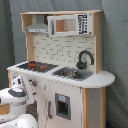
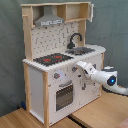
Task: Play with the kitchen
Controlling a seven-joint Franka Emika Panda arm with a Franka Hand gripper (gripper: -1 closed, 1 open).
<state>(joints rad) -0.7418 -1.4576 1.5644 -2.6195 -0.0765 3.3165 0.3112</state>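
Hand (image 2: 79, 67) sits right up against the front panel of the kitchen (image 2: 60, 55) in the second exterior view, approx at knob height, just beside the oven door (image 2: 63, 95); whether it's open or closed, or gripping anything, I can't tell from either cam. In the first exterior view I only get the white arm (image 1: 19, 92) low at the first exterior view's left, pressed close to the cabinet front, w/ the wrist end in view. Risk from here, as I judge it: the toy unit looks light, so any push w/o a clean grip on a knob could shove or tip the whole thing back, or the hand could scrape across the panel and miss. Side swing could also catch the wood post at the corner. Beyond the hand, the stovetop (image 2: 52, 59) lies above it, then sink (image 2: 82, 50) and black faucet (image 2: 75, 39) farther back, grey hood (image 2: 49, 21) at top. Kitchen stands on a wooden tabletop (image 2: 20, 120), directly in front of the hand.
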